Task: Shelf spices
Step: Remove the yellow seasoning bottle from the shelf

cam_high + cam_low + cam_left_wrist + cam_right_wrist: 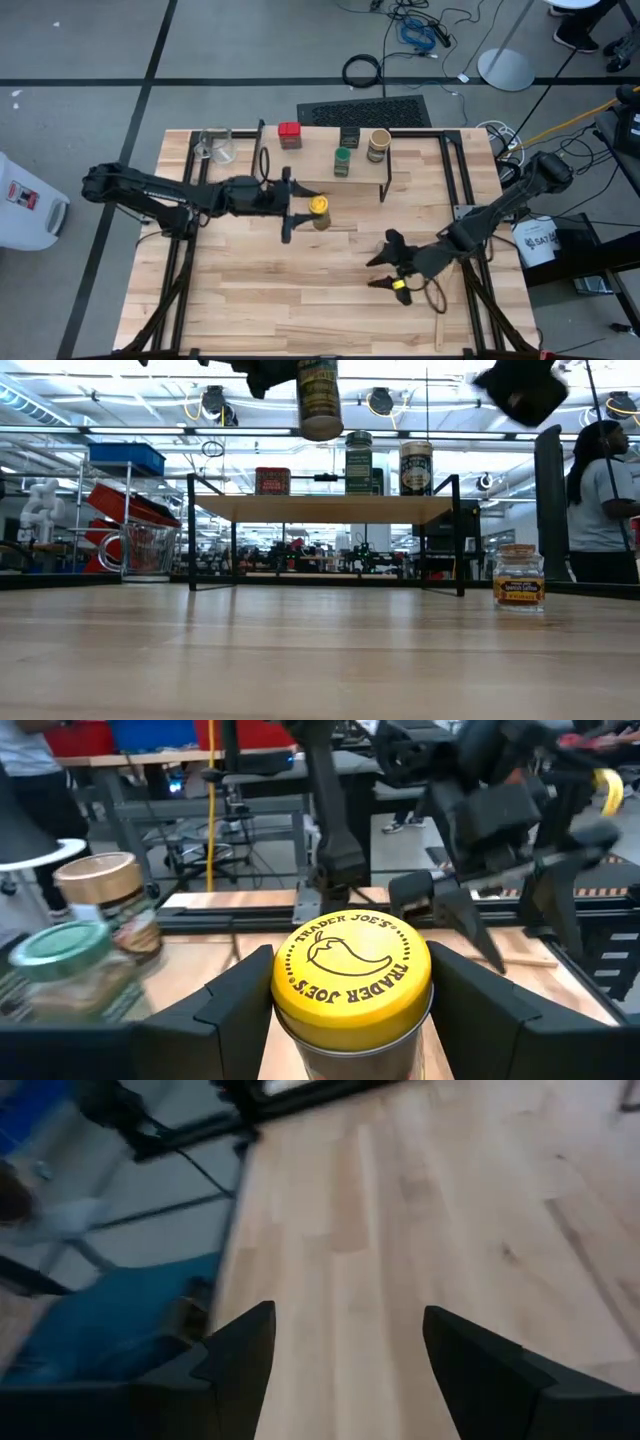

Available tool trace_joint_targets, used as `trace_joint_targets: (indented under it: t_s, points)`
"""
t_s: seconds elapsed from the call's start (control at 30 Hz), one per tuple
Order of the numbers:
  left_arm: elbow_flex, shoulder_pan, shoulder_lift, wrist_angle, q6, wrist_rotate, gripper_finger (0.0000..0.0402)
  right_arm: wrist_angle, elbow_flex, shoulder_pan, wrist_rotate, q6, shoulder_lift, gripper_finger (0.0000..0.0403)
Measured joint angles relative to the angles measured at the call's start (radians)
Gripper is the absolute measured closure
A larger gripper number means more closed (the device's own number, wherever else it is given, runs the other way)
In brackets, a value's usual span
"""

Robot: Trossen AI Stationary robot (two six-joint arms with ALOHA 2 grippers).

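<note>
My left gripper (308,208) is shut on the yellow jar (319,210), which hangs high over the table just near of the shelf (362,178). On the shelf's plank stand the red square tin (290,133), the dark tin (349,138), the green-lidded jar (343,161) and the tan jar (379,145). The tiny brown jar (519,577) stands on the table at the right. My right gripper (383,262) hovers open above the table beside it, with nothing between its fingers (240,1350). My left gripper pinches the yellow jar between its two fingers (235,1010), on opposite sides of the body just under the yellow lid (352,975). The fingers lie level and come from the table's left. The jar (320,400) stays upright, lifted clear, higher than the shelf top.
A clear glass cup (215,145) stands at the far left by the shelf. A wooden spatula (440,318) lies near the front right edge. A person (600,500) stands beyond the table. Bare tabletop (260,290) spreads across the near left.
</note>
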Motion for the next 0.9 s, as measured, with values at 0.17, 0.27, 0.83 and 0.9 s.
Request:
trace_joint_targets:
  t_s: [0.17,0.27,0.83,0.9]
  points:
    - [0.000,-0.030,0.091,0.102,0.000,-0.010,0.0168,-0.077,0.000,0.067,0.037,0.049,-0.069,0.0161]
    - [0.000,-0.037,0.157,0.162,0.000,-0.010,0.0164,-0.125,0.000,0.104,0.091,0.073,-0.088,0.0161]
    - [0.123,-0.075,0.520,0.359,-0.016,-0.002,0.0158,-0.319,0.001,0.150,0.225,0.194,-0.093,0.0161]
    - [0.159,-0.084,0.560,0.341,0.005,0.004,0.0158,-0.319,0.001,0.150,0.225,0.194,-0.093,0.0161]
